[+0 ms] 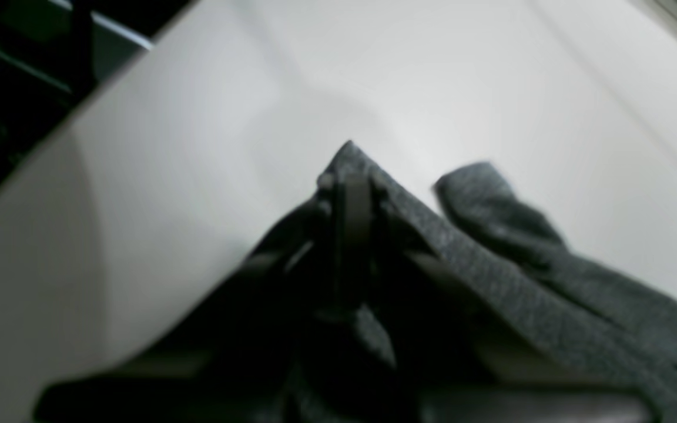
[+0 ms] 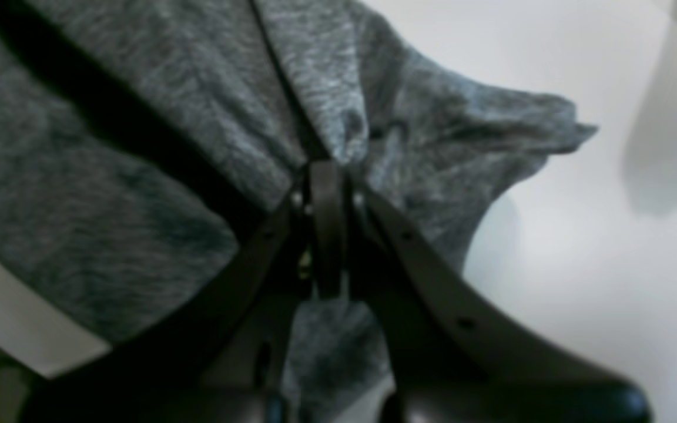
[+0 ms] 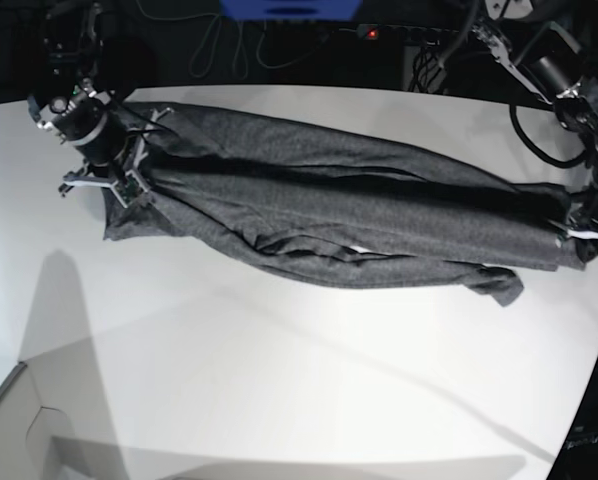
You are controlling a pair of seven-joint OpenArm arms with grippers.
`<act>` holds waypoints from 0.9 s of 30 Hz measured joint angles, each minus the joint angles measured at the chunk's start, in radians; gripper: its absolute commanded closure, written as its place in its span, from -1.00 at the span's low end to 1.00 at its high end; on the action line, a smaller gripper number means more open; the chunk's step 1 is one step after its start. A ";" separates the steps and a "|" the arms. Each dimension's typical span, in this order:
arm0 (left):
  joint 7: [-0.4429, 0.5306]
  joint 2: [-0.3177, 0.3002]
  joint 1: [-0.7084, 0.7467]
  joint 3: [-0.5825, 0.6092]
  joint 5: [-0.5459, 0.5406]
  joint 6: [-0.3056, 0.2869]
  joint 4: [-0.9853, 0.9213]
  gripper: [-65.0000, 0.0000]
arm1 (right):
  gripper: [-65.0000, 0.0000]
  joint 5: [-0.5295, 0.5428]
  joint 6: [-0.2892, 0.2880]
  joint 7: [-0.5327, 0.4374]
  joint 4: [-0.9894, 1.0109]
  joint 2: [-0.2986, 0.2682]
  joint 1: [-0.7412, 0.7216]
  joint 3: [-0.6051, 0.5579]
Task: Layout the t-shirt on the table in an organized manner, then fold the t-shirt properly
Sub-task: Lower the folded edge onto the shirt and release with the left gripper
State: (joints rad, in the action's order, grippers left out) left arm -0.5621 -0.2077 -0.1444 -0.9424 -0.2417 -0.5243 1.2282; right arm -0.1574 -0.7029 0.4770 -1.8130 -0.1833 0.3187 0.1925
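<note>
A dark heather-grey, plain knit t-shirt (image 3: 349,215) is seen stretched between two black pincers; beneath them a smooth white counter (image 3: 279,380) is seen, unpatterned, crossed by pale grey shadows.

Looks like a robotics lab to me: big white desk (image 3: 279,380) with a curved edge, dark backdrop behind it, loose cables (image 3: 219,45) hanging around, a power strip with a red light (image 3: 374,33), plus some blue box (image 3: 289,8).
</note>
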 measured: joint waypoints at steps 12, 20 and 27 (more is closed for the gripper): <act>-0.002 0.003 -0.004 0.000 0.004 0.000 -0.076 0.98 | 1.00 -0.003 0.000 -0.004 0.042 -0.003 0.014 -0.021; -0.004 0.003 -0.002 0.002 0.005 0.000 -0.076 0.92 | 1.00 0.006 0.001 -0.027 0.128 -0.003 0.004 -0.046; -0.007 0.003 0.000 0.000 0.008 0.000 -0.069 0.21 | 0.75 0.008 0.001 -0.027 0.129 -0.007 0.003 -0.047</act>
State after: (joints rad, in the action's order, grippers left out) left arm -0.5694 -0.2043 -0.1444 -0.9421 -0.2333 -0.5240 1.1591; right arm -0.1497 -0.7017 0.4500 -1.6836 -0.1905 0.3218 0.1459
